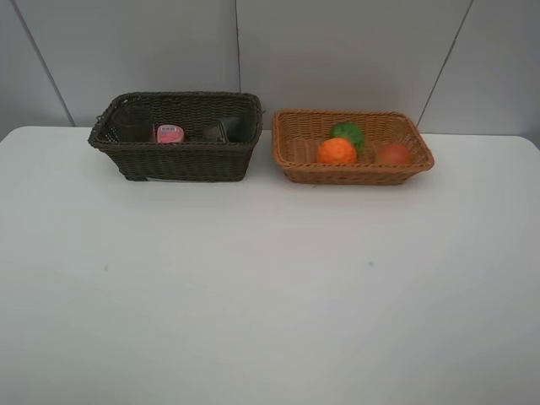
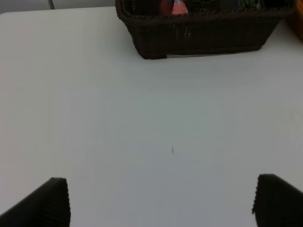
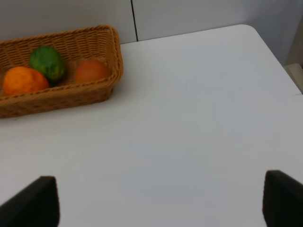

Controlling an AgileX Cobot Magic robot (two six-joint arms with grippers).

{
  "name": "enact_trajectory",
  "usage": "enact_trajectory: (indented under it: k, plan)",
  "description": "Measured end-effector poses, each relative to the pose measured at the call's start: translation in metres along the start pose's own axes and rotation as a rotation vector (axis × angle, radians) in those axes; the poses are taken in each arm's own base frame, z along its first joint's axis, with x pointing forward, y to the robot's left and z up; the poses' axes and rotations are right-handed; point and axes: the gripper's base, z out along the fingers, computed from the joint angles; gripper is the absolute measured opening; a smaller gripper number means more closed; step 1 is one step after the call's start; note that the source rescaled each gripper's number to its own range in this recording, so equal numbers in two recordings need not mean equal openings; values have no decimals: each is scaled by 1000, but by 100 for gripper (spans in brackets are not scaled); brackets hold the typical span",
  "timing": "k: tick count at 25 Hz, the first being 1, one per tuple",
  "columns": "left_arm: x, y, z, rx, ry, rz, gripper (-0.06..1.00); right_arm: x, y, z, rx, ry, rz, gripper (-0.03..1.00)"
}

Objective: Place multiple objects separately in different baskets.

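While the white tabletop [image 1: 253,295] lies against grey wall panels, both baskets sit at its far edge; dark brown basket [image 1: 177,135] holds cup, pink bottle [image 1: 169,133], grey bottle; tan basket [image 1: 352,145] holds orange [image 1: 337,151], green fruit [image 1: 348,132], mango [image 1: 392,153]; left gripper [image 2: 161,201] and right gripper [image 3: 161,198] gape empty, well short of them.

Only the fingertips of the robot show, and only in the two wrist views. The left gripper [image 2: 161,201] presents two matte black fingers [image 2: 45,205] with blunt, angled tips, their inner edges finely ribbed. The right gripper [image 3: 161,201] presents two matte black fingers [image 3: 33,203] of the same blocky form; no cables, screws or markings are discernible on either.
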Motion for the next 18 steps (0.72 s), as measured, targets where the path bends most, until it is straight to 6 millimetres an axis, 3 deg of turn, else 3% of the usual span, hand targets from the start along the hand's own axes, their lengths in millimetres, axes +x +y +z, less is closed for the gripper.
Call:
enact_trajectory:
  k: [8, 18]
  plan:
    - [0, 0, 0, 10, -4, 6, 100, 0, 0, 0, 0, 0, 0, 87]
    - [0, 3, -1, 146, -5, 94, 100, 0, 0, 0, 0, 0, 0, 87]
